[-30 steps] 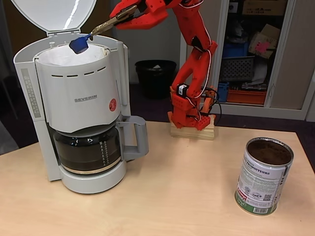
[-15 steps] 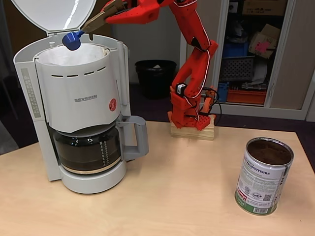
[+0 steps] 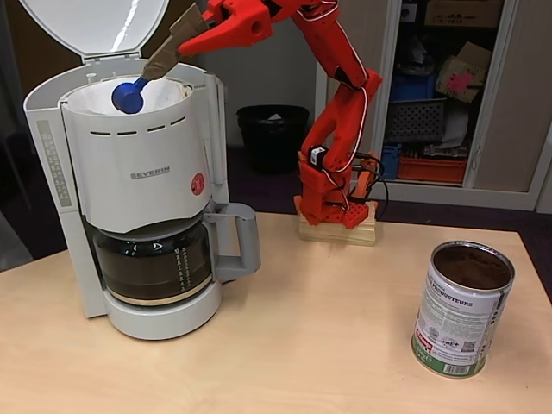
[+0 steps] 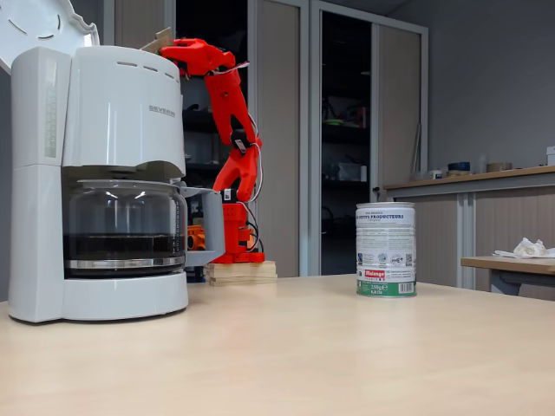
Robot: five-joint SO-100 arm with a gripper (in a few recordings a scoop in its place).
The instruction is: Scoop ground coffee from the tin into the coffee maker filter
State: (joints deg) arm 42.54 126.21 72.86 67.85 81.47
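In a fixed view from above the front, the red arm reaches up and left from its wooden base block at the back of the table. The gripper sits over the top of the white coffee maker, jaws clenched on the tan handle of a blue scoop. The scoop bowl is down inside the open filter basket, against the white paper filter; whether it holds powder cannot be told. The coffee maker's lid is tipped up and open. A glass carafe sits in the machine, dark liquid in it. The tin stands upright on the right side of the table, well apart from the coffee maker, open, with ground coffee filling it nearly to the rim. A black waste bin stands on the floor behind. In the other fixed view, low at table level, the coffee maker is at left and hides the scoop; only the arm's upper links and a bit of tan handle show over its top edge. Jaw state cannot be told from here. The tin stands right of centre on the table, label side facing, contents hidden by its wall. The carafe is in place under the basket.
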